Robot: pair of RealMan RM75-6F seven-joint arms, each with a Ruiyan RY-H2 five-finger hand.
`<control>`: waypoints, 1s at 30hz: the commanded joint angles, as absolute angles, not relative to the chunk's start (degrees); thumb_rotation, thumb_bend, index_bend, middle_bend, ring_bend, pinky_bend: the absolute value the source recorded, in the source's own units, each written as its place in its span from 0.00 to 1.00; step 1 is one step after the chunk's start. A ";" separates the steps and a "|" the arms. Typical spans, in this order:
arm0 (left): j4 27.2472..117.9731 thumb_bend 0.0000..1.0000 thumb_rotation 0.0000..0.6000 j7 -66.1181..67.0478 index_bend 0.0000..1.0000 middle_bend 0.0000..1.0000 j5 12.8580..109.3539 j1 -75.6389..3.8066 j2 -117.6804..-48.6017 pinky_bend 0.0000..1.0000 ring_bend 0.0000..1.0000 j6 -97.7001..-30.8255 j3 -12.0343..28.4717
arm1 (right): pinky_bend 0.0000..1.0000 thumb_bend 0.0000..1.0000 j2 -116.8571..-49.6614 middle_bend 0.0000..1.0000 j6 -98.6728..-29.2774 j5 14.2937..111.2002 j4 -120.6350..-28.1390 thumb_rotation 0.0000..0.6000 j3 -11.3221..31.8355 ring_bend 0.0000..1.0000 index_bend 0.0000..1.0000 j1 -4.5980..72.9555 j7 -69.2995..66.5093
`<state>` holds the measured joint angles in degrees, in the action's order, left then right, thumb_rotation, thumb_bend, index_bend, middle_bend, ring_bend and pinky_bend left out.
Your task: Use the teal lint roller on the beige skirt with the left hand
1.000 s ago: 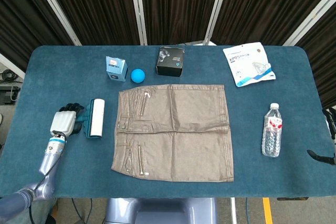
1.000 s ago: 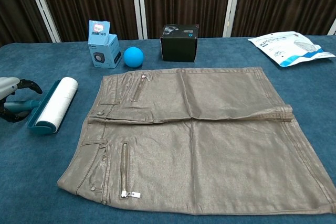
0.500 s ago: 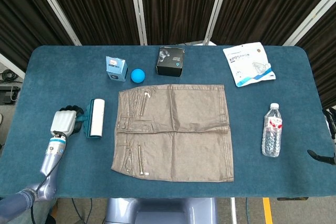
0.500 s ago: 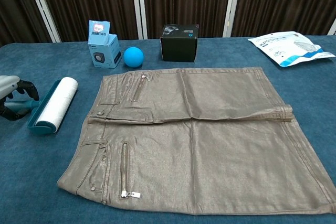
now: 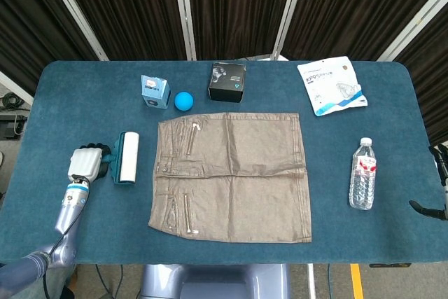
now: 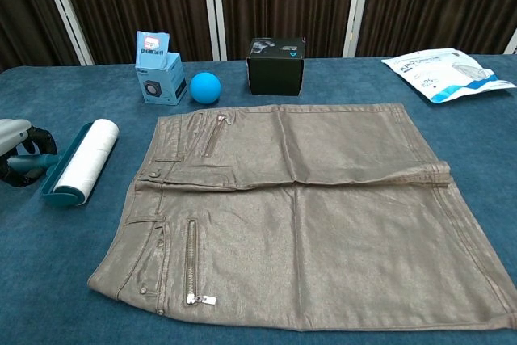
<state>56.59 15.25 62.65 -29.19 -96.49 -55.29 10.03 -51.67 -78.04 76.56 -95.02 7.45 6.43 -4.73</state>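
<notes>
The teal lint roller (image 5: 127, 157) (image 6: 83, 159) lies on the blue table left of the beige skirt (image 5: 234, 173) (image 6: 307, 208), its white roll pointing away from me. My left hand (image 5: 85, 164) (image 6: 18, 147) is at the roller's left side, and its dark fingers are curled around the teal handle. The roller still rests on the table. The skirt lies flat in the middle, waistband toward the roller. Only a dark sliver of my right hand (image 5: 428, 208) shows at the right edge of the head view.
A blue box (image 5: 155, 92) (image 6: 158, 68), a blue ball (image 5: 184, 101) (image 6: 205, 87) and a black box (image 5: 228, 81) (image 6: 276, 65) stand behind the skirt. A mask packet (image 5: 330, 84) (image 6: 448, 73) lies at the back right. A water bottle (image 5: 362, 174) lies right of the skirt.
My left hand's fingers have curled in from spread to wrapped around the roller's handle. The roller has barely moved.
</notes>
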 commanded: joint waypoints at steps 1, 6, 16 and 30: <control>56.42 0.67 1.00 15.16 0.64 0.40 62.97 -29.18 -96.45 0.37 0.33 -55.68 10.06 | 0.00 0.00 -51.72 0.00 -77.94 76.56 -94.98 1.00 7.42 0.00 0.00 6.50 -4.63; 58.03 0.77 1.00 15.61 0.66 0.41 64.31 -29.59 -94.80 0.38 0.33 -55.91 9.75 | 0.00 0.00 -51.73 0.00 -77.82 76.49 -95.00 1.00 7.42 0.00 0.00 6.56 -4.59; 68.64 0.82 1.00 23.40 0.67 0.43 64.90 -33.16 -86.51 0.41 0.36 -54.10 10.44 | 0.00 0.00 -51.84 0.00 -77.05 76.14 -94.93 1.00 7.33 0.00 0.00 6.80 -4.72; 77.19 0.83 1.00 38.88 0.68 0.44 57.07 -46.06 -81.50 0.42 0.37 -42.07 11.81 | 0.00 0.00 -51.72 0.00 -75.82 73.21 -94.00 1.00 8.31 0.00 0.00 7.15 -5.11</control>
